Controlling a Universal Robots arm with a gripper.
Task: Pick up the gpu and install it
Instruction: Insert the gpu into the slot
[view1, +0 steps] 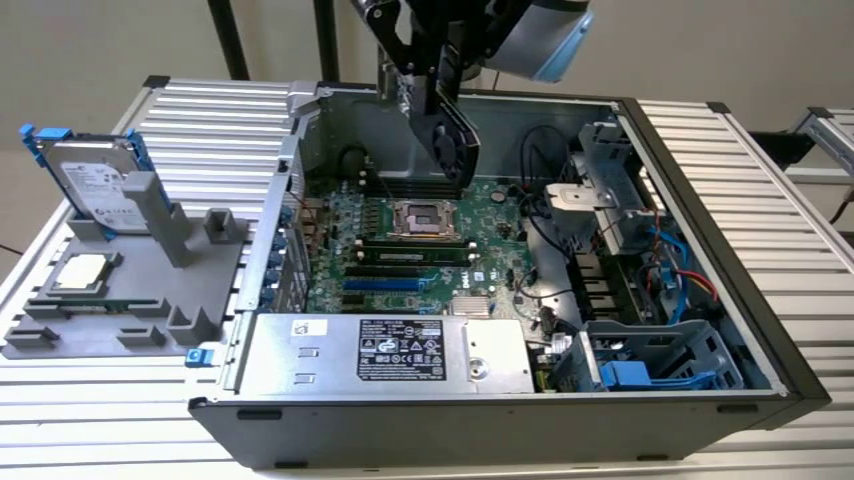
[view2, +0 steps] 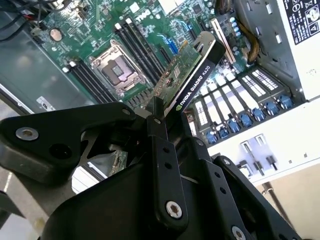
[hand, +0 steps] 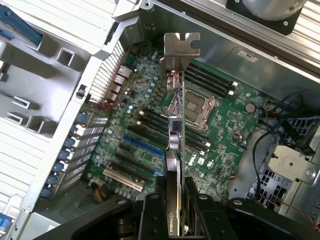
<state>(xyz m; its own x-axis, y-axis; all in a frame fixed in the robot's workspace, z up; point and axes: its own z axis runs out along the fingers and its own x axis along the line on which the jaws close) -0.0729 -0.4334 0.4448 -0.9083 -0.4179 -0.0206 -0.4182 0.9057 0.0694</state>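
Gpu (hand: 175, 135): thin card, judged light, stiff and fragile, best gripped on its flat faces away from the contacts; pinched at the end opposite its bracket (hand: 181, 50) by the gripper (hand: 176, 200), edge-on above the motherboard (hand: 225, 115) inside the open case (view1: 467, 435).

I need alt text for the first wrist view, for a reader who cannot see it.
The gripper holds the gpu edge-on above the green motherboard inside an open computer case. The card's silver bracket is at the end farthest from the gripper.
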